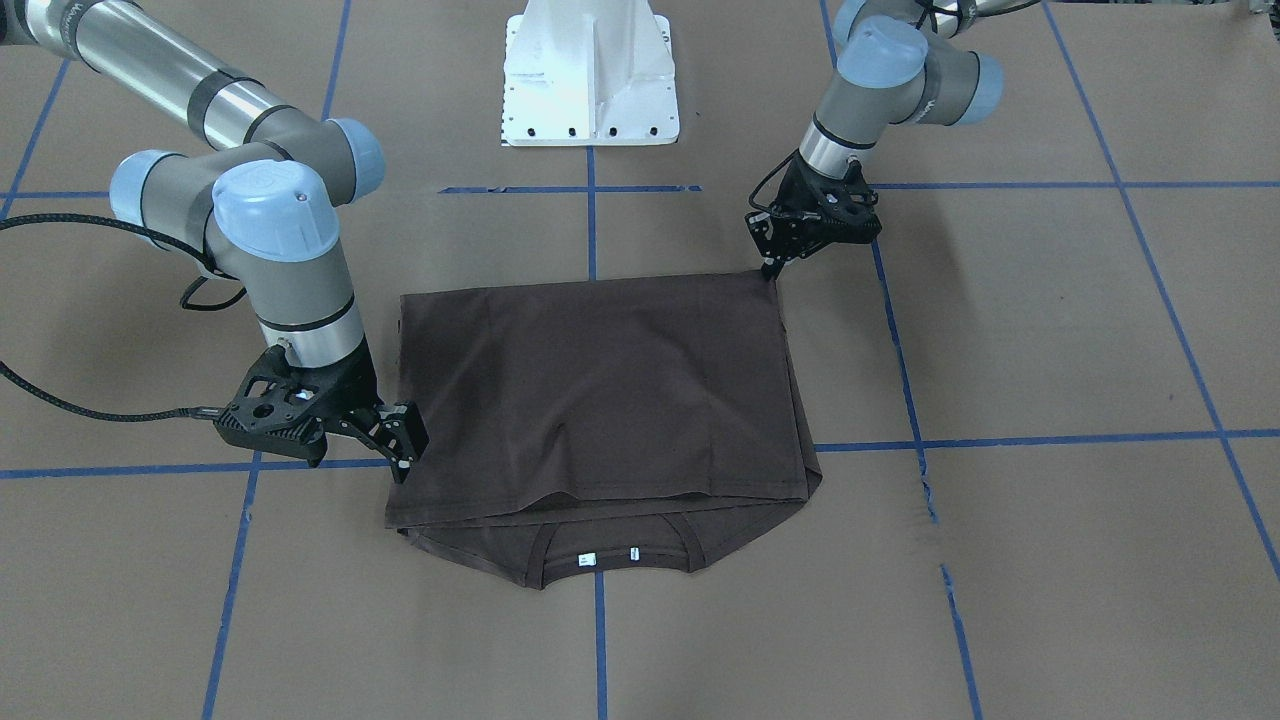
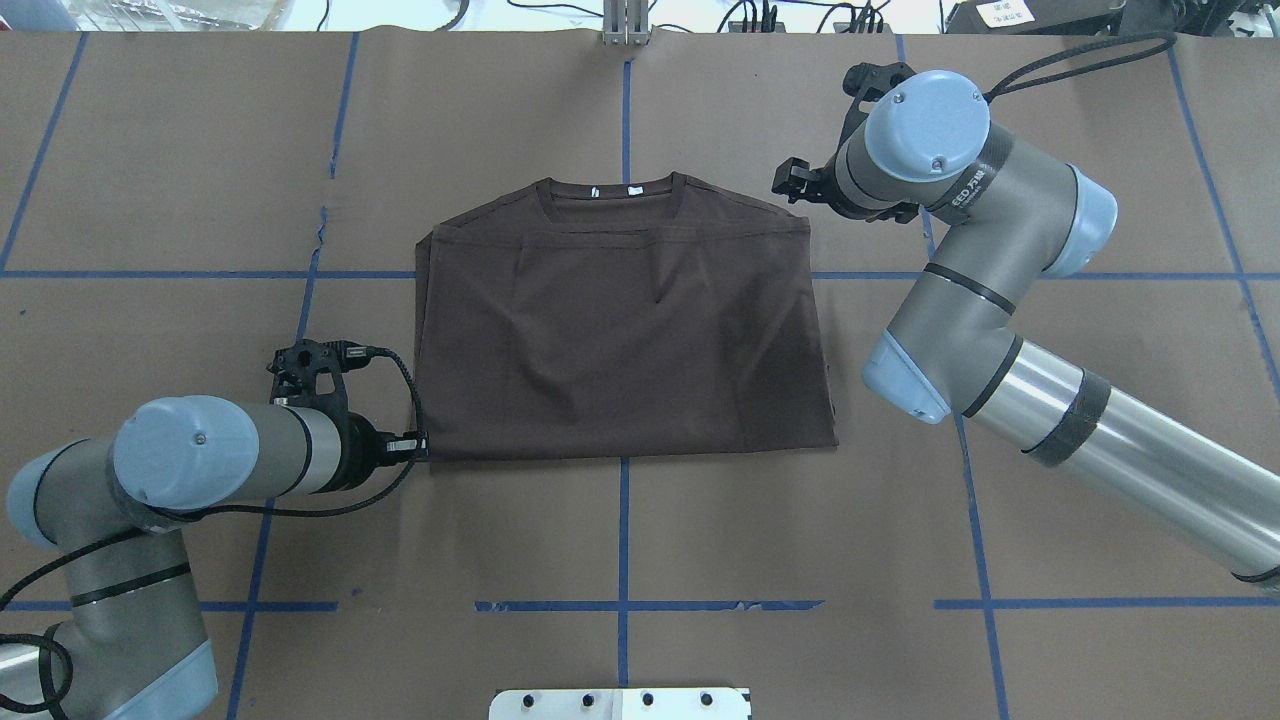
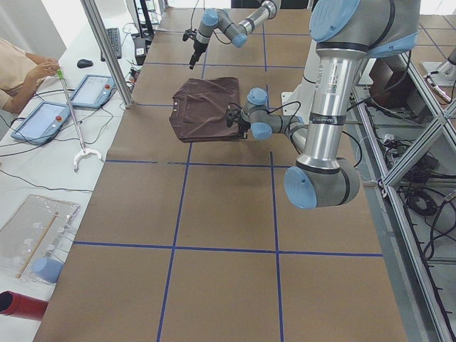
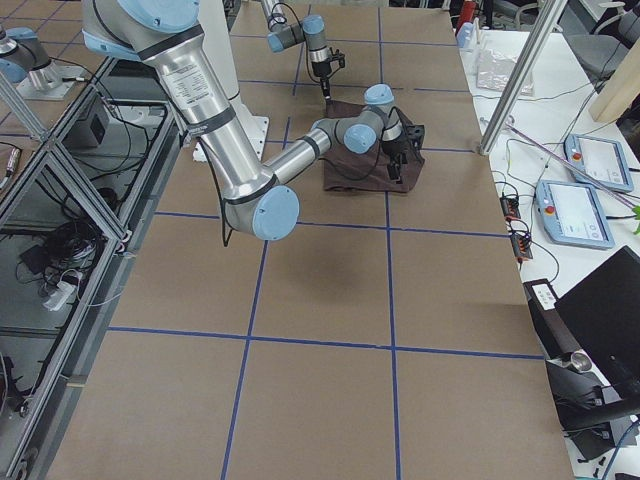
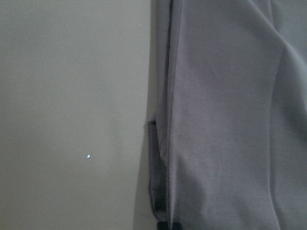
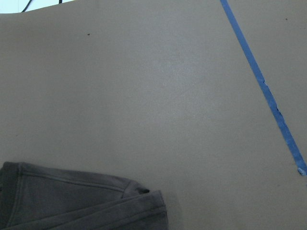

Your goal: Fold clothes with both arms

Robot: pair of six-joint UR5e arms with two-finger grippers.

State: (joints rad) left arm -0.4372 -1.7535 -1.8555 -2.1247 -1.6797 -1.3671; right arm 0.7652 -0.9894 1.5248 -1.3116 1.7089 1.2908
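Shirt (image 1: 600, 390) lies folded flat on the table (image 1: 1050, 330), collar (image 1: 690, 545) nearest the front camera, right gripper (image 1: 402, 465) at its side edge and left gripper (image 1: 771, 268) touching its far corner; the right is spread and the left is shut. If one grabs only the top layer, the fold could slip open or bunch up. Tags (image 1: 587, 560) are too small to read; letters on the right arm (image 2: 968, 185) look like "EED".

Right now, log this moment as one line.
T-shirt folded flat, collar on far edge | left claw at robot-side corner, shut | right claw open at collar-side corner
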